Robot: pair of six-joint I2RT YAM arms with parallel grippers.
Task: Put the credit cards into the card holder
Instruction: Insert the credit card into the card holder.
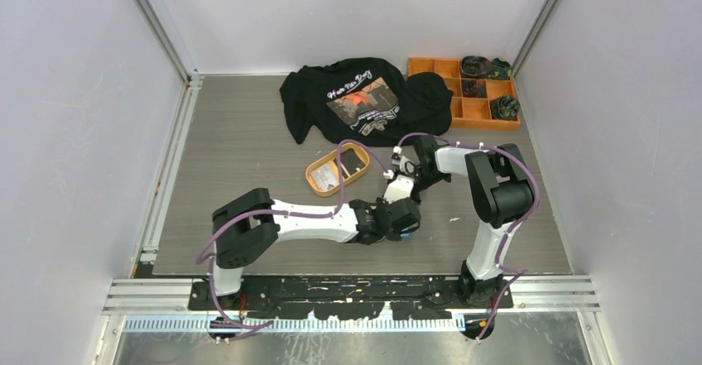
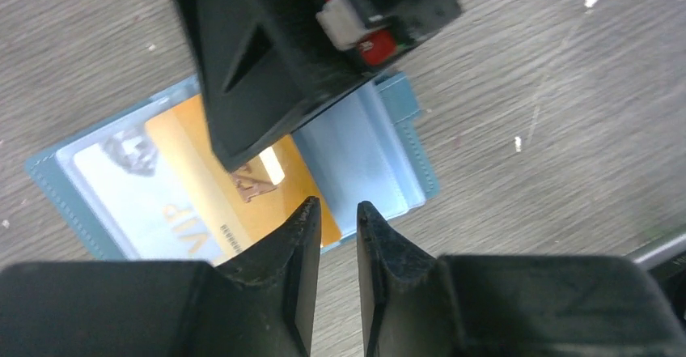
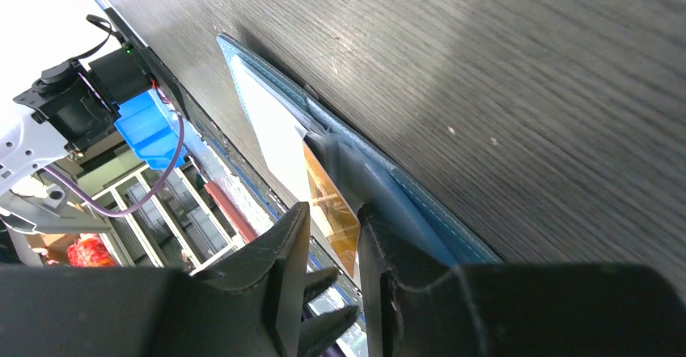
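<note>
Both arms are folding inward over the table, meeting above the open card holder. The left end effector is hovering at its edge, slightly parted and empty. The right end effector is tilting onto the orange card lying inside; whether it is gripping, I cannot tell.

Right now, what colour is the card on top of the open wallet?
Orange-gold card with brown letters, on the blue wallet; clearest in the left wrist view.
</note>
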